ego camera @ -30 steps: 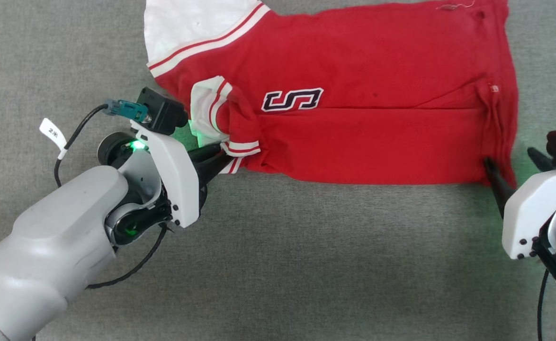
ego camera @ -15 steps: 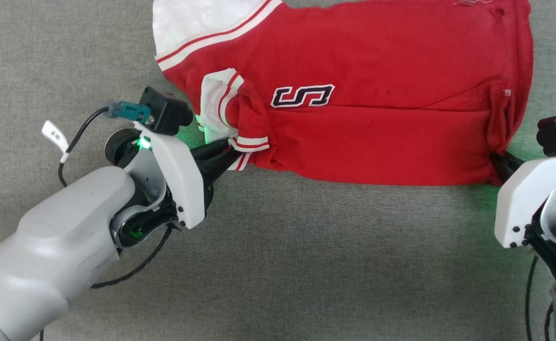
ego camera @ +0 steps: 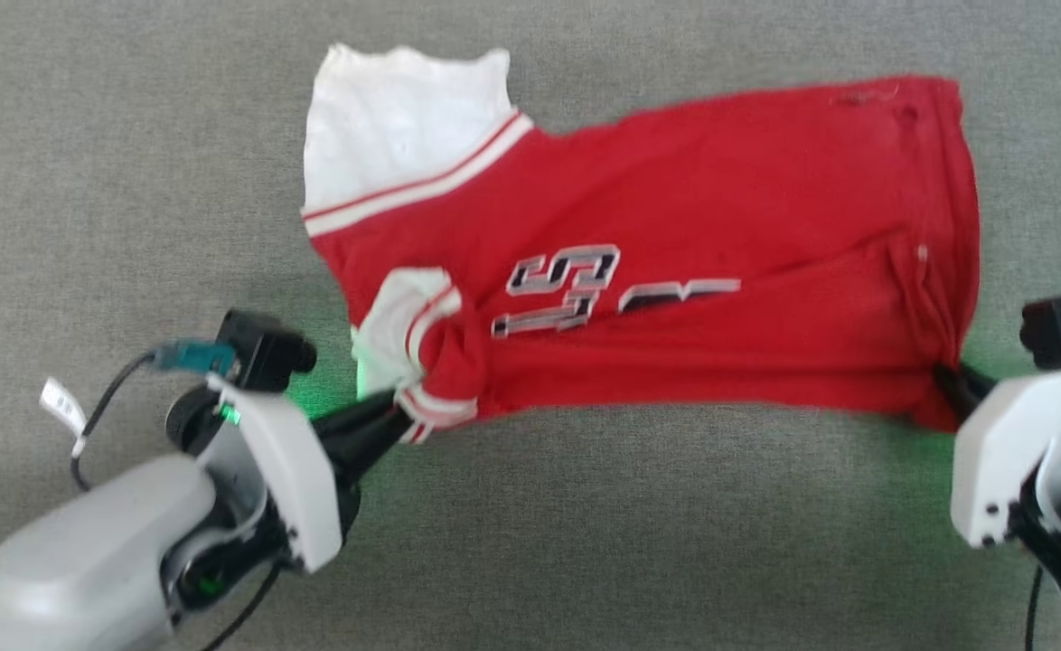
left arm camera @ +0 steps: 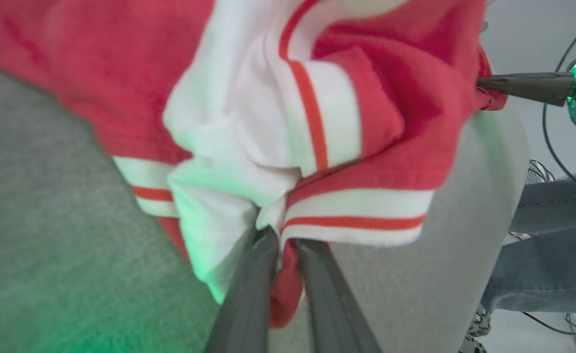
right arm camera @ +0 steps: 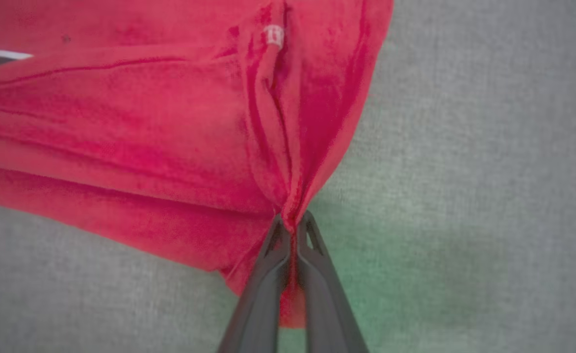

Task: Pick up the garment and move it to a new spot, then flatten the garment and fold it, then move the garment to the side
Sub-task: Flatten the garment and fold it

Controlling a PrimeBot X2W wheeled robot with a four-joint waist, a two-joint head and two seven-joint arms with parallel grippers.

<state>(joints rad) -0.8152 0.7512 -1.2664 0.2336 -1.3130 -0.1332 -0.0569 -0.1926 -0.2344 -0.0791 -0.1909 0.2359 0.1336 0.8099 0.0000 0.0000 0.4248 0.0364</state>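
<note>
Uncovered since half a second ago: more of the black, white-outlined print on the garment (ego camera: 675, 271), with a second row of lettering where one letter showed above the near fold. Sits lower in the head view too, with the white sleeve at 11 o'clock now wholly in picture, though the arms sit lower as well. Slightly blurred.

Lies stretched sideways on the grey-covered table (ego camera: 585, 542), neck end toward 9 o'clock, hem toward 3 o'clock. Red in the body, white in the sleeves, striped red and white at the trim. Spread flat across the far half. Creased along the near half, with one long fold line running from 9 to 3 o'clock just under the print. Crumpled at the 8 o'clock corner into a knot of second sleeve and striped cuff.

Gripped at both near corners. Pinched at the crumpled cuff by the left pincer (ego camera: 399, 418); from the left wrist, nearly together on white and red cloth, with a red flap hanging down between the fingers (left arm camera: 253, 274). Pinched at the hem corner, 4 o'clock, by the right pincer (ego camera: 946, 384); from the right wrist, tightly together on a gathered ridge of red cloth, pleats fanning out toward 12 o'clock.

Tinted green on the table beside each pincer. Beyond the table's edge in the left wrist view, at 4 o'clock, shows a person's leg (left arm camera: 543, 255) in blue jeans.
</note>
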